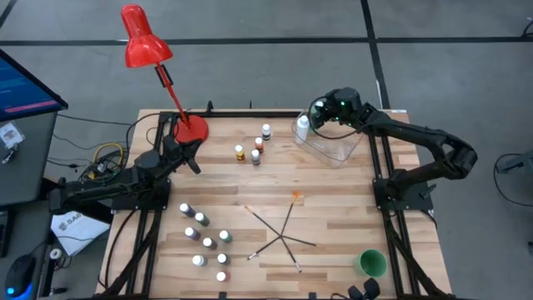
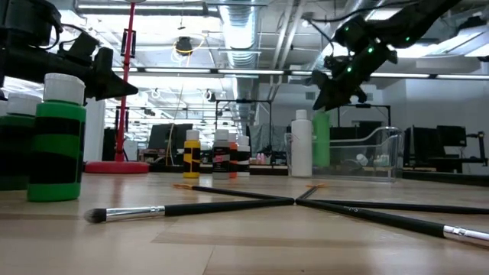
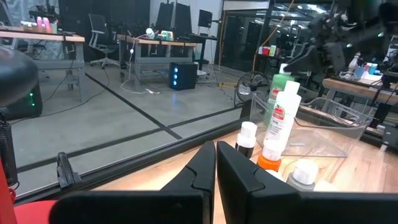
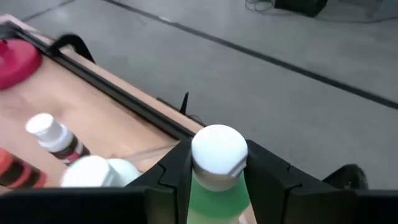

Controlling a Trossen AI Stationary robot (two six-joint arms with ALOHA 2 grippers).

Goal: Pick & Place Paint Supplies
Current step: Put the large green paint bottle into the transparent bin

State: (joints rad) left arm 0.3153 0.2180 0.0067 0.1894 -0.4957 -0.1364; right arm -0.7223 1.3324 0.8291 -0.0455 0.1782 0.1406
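Brushes (image 1: 279, 233): 5, in a star | small bottles (image 1: 204, 237): 12 | right hand (image 4: 214, 177) clamps green bottle (image 4: 214, 186) | left hand (image 3: 216, 163) narrow

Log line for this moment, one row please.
right gripper: around green bottle cap, by clear tub | left gripper: shut, idle near lamp base | brushes: on table

From where I stand, no writing can be made out. The taller white plastic bottle (image 3: 281, 119) carries a red and green label, but its words are too small to read, and the white sheet on the floor (image 1: 73, 225) shows dark lettering I cannot make out
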